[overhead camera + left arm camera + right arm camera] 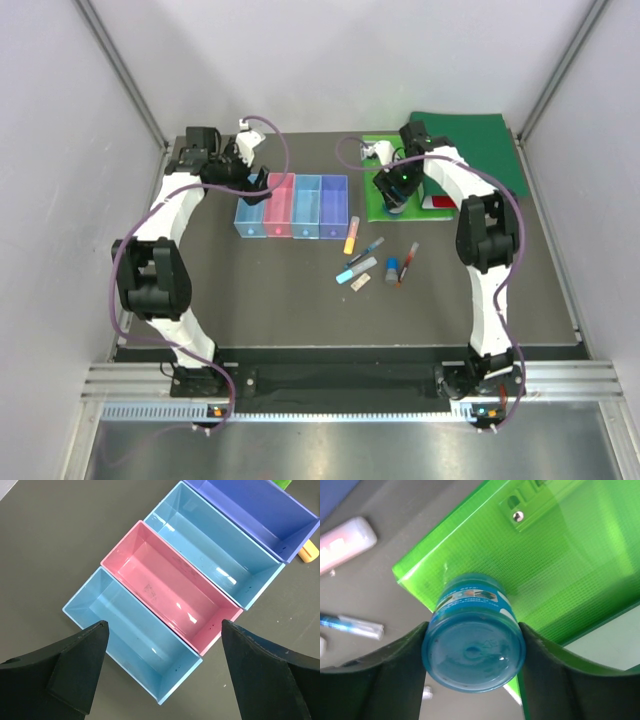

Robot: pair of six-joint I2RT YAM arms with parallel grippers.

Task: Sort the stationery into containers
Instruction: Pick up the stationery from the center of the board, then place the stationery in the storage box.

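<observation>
Right gripper (472,630): jaws half-narrowed, pressed against both sides of the round blue tub (472,647). From the wrist view the pads look to meet it at its widest part. The tub stands on the near corner of the bright green binder (545,555), well right of the bins.

Left gripper (162,625): jaws wide, holding nothing, hanging over the blue bin (130,645) at the left end of the row. Pink bin (170,595), light-blue bin (215,550) and purple bin (255,510) all look empty.

Loose on the dark surface (280,300), in front of binder and bins: orange-yellow highlighter (351,235), light-blue marker (357,270), thin pens (408,262), small blue cylinder (391,270), tan eraser (360,285).

Step in hand, as judged: securing the tub for a lift.
- Round, slick plastic is likely to twist out if pinched off-centre, so keep the pads across the full diameter.
- Firm up before rising.
- Lift straight up to clear the binder's edge, which may drag along otherwise.
- Carry high over the loose items, then lower into a bin before letting go.
</observation>
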